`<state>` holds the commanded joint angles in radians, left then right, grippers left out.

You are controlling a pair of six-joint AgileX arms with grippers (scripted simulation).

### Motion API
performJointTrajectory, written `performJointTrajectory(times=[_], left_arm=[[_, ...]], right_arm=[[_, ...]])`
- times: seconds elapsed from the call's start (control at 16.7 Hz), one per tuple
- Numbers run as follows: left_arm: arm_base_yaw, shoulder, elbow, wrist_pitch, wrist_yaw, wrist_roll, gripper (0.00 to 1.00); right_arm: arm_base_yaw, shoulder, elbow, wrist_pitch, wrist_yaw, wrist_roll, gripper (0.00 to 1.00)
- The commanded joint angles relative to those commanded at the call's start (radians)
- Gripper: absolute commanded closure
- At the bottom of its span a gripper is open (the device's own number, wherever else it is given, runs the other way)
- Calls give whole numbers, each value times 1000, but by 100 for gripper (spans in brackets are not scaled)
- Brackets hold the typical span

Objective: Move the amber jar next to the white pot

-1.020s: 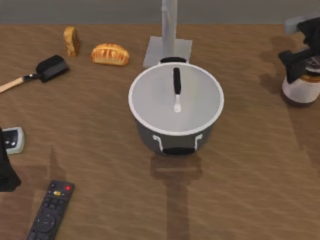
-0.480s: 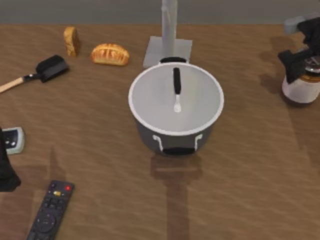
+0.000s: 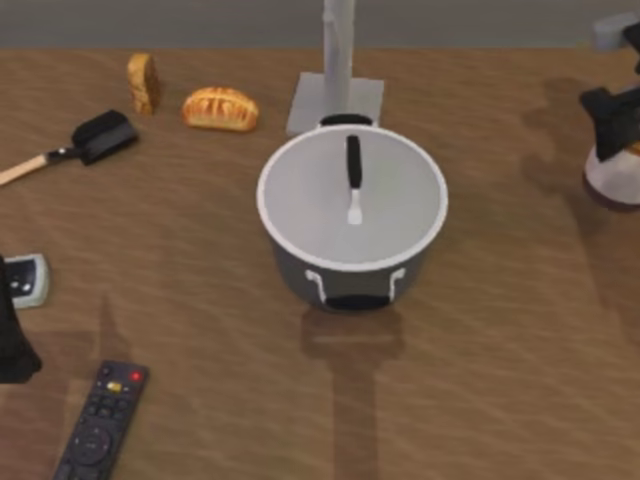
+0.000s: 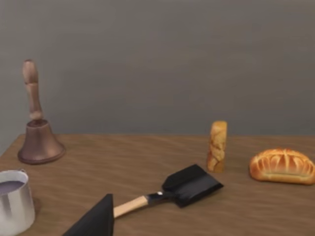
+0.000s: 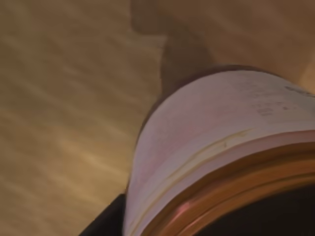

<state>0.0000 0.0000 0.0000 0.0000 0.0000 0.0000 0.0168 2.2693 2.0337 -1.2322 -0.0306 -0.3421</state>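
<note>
The white pot [image 3: 352, 215] stands mid-bench. The amber jar [image 3: 613, 175] sits well to its right, at the bench's [image 3: 500, 350] right edge, partly cut off by the view. The right gripper [image 3: 612, 108] is over the jar's top; its jaws pinch the jar. Bare bench lies between pot and jar. The left gripper [image 3: 12, 340] is parked far left of the pot.
</note>
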Motion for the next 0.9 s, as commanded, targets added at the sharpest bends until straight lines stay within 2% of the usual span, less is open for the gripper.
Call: performJointTrajectory(times=[0.36,0.72,0.9], left_arm=[[0,0,0,0,0,0,0],[0,0,0,0,0,0,0],[0,0,0,0,0,0,0]], right_arm=[[11,-254,-217,-42,-2,0,100],[14,-254,-219,-39,-1,16,100],[58,-231,-220,-18,10,114,100]])
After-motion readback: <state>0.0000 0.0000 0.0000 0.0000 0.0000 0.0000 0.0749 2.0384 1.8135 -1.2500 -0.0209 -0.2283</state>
